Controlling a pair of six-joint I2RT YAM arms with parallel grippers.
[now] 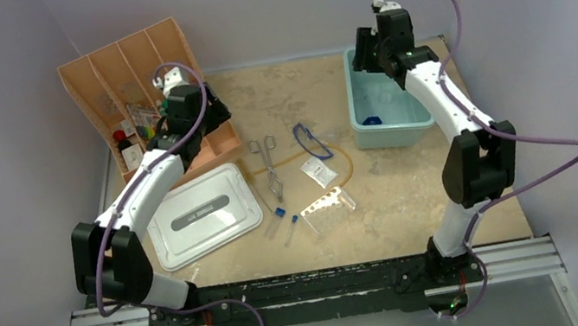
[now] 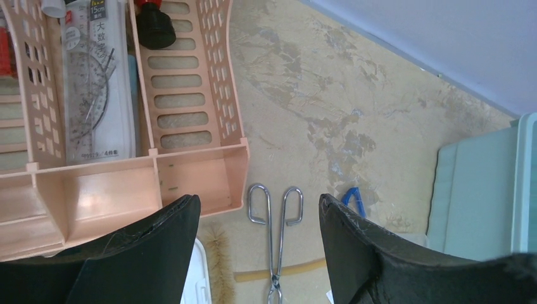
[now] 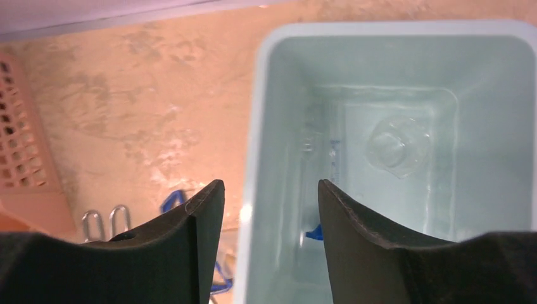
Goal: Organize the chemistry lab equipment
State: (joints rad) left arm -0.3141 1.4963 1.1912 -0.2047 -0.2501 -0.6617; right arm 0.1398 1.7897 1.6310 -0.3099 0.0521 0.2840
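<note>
Two grippers, both w/ jaws apart & nothing between them. Left gripper (image 2: 256, 202) stands wide above the near corner of the orange organizer (image 2: 190, 95), which holds a packed ruler set (image 2: 95, 82) in one slot. The ring handles of the metal forceps (image 1: 270, 166) show on the tabletop (image 1: 413, 196) below its gap.

Right gripper (image 3: 270, 185) is part-open over the left wall of the teal bin (image 3: 266, 95). Inside the bin: a clear round piece (image 3: 396, 149) and a blue-based piece (image 1: 373, 121), the latter partly hidden in the wrist view.

Rest of the lab kit lies mid-tabletop:
- Blue-framed goggles (image 1: 310, 140) are just right of the forceps.
- Small packet (image 1: 318, 170) is near the goggles, on the arms' side.
- Tan tube (image 1: 342, 163) curves round the packet.
- Clear holed rack (image 1: 327, 203) is closer to the arms.
- Blue-capped test tubes (image 1: 279, 213) lie just left of the rack.

Grey lid (image 1: 202, 215) sits flat beside the left arm, apart from the tubes.
</note>
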